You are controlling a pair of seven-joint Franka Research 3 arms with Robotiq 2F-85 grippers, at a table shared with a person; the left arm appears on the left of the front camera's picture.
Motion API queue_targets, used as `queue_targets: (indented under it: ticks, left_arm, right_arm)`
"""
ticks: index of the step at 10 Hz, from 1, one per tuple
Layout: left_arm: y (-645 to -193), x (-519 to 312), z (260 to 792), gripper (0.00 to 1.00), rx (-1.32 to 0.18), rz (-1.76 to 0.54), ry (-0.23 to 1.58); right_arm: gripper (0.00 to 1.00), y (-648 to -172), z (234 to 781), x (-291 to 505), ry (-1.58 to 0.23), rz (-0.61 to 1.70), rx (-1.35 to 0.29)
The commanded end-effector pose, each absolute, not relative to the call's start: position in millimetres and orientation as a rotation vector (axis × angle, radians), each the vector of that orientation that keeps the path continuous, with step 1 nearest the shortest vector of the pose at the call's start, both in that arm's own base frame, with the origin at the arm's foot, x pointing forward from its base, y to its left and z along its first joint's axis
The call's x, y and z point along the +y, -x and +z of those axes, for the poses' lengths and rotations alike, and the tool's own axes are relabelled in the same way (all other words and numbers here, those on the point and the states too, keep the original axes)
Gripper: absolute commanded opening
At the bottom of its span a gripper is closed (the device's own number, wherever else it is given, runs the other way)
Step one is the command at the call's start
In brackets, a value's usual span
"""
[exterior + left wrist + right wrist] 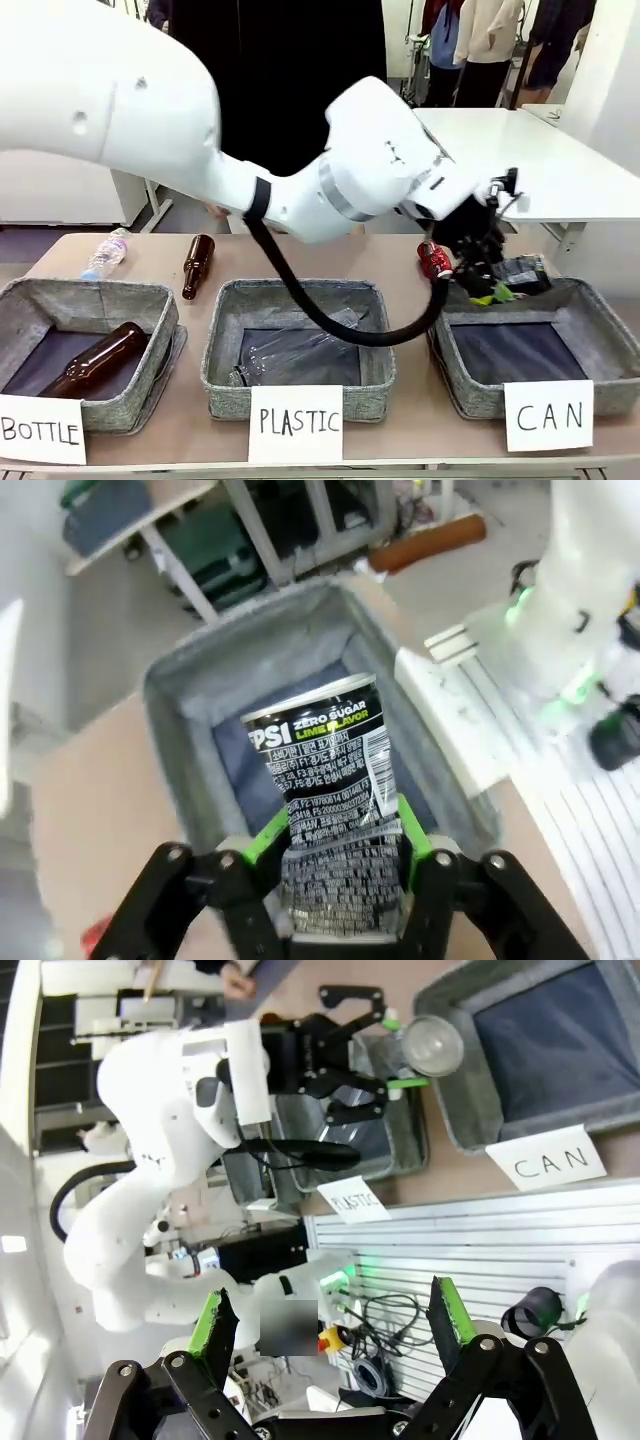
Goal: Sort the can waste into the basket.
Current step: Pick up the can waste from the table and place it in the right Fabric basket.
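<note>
Over the desk [150,265], above the basket [470,395] marked CAN, near its far wall. Left gripper [490,275] clenched on the black can [525,272]. Better to centre over the liner and lower before letting go. Right gripper [335,1320] spread, empty. Red can [435,260] on the desk, near the basket.

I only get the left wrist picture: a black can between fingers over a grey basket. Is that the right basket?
Observer: Yes; from the front, the basket under the black can has a white card reading CAN.
Operator: Any other can?
Observer: A red can lies on the table by that basket's far left corner.
Operator: And the other arm?
Observer: The right gripper is open, its fingers holding nothing.
</note>
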State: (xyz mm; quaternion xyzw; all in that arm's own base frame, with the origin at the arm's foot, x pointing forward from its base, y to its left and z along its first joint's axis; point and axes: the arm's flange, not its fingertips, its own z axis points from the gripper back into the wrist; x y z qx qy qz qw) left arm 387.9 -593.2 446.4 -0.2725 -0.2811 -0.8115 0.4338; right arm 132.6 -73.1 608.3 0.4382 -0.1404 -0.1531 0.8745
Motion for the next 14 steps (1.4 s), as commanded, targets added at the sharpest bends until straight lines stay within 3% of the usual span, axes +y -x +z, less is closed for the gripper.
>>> queue_targets:
  ticks: [1,3,4,5,12,14]
  left_arm:
    - [-386,-608,450,0.43,-0.691,-2.017,0.687]
    - [-383,-615,432,0.43,-0.622,-2.028,0.679]
    - [-385,-615,431,0.49,-0.612,-2.018,0.67]
    - [-385,-615,431,1.0,-0.603,-2.029,0.647]
    - [-386,-604,441,1.0,-0.613,-2.002,0.673]
    - [-396,-548,484,1.0,-0.395,-1.915,0.639]
  right_arm:
    - [1.0,-128,612,-75,-0.928,-0.296,-0.296]
    - [1.0,-128,612,-75,-0.928,-0.296,-0.296]
    - [1.0,-128,612,-75,-0.928,-0.296,-0.296]
    - [1.0,-128,612,-75,-0.928,-0.296,-0.296]
    - [1.0,-128,612,-75,-0.928,-0.296,-0.296]
    - [1.0,-128,612,-75,-0.928,-0.296,-0.296]
